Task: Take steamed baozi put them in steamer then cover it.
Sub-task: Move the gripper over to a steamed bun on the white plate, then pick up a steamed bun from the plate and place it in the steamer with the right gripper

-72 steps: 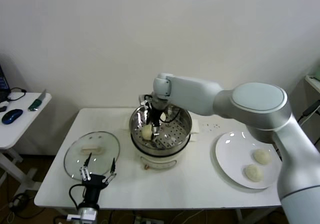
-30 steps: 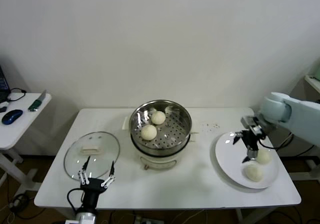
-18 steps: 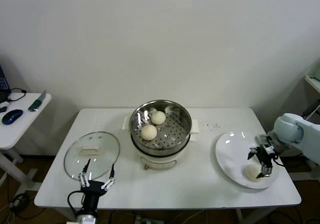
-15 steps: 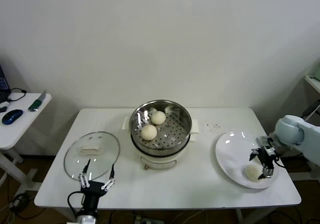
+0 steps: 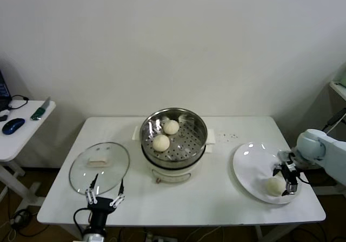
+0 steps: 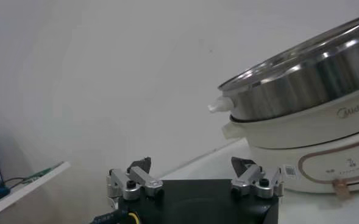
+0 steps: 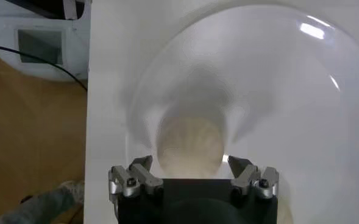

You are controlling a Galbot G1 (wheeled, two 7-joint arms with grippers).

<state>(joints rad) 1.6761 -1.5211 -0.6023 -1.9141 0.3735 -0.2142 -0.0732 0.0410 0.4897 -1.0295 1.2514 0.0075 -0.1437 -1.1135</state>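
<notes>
I can read only one word: "Midea", in grey letters on the white pot base (image 6: pixel 325 131), just under the steel steamer (image 6: pixel 301 79), seen from the left wrist view. A little to the side of it on the same base there is a small mark with tiny print, but I cannot read it. In the head view and the right wrist view I find no text, number or sign that I can read.
</notes>
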